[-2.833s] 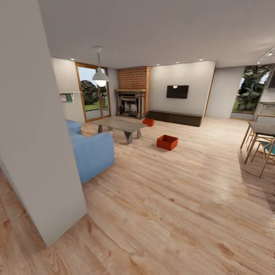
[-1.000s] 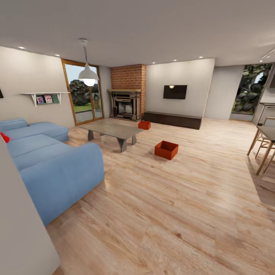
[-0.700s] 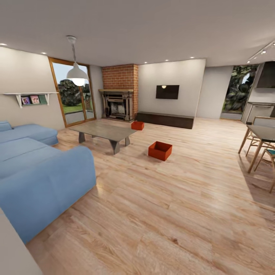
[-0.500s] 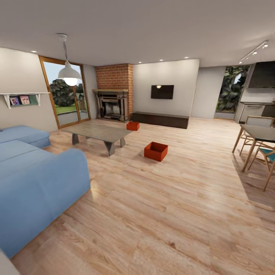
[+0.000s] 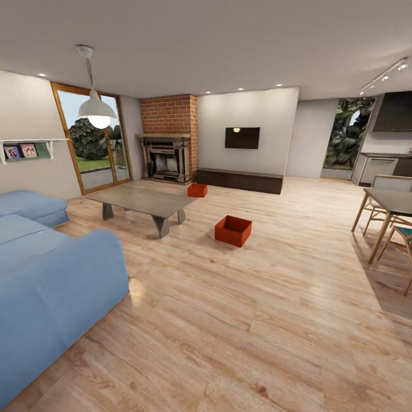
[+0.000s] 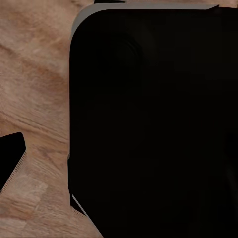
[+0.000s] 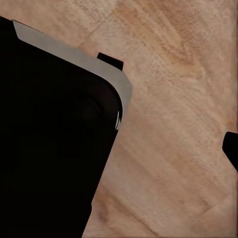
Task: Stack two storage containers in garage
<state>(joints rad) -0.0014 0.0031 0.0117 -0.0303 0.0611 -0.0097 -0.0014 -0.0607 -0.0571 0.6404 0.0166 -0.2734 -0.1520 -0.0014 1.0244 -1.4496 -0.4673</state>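
Approach step, judging by the nearer container (image 5: 233, 230) well ahead on planks; second container (image 5: 197, 190) beyond; next: closing in; both grippers look open.

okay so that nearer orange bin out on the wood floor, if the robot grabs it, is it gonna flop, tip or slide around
The nearer storage container looks like a rigid, straight-walled open box, so it probably holds its shape rather than flopping. It appears empty, so it is likely light for its size. It sits low and flat on the glossy wood-plank floor, so a push would more likely slide it than tip it.
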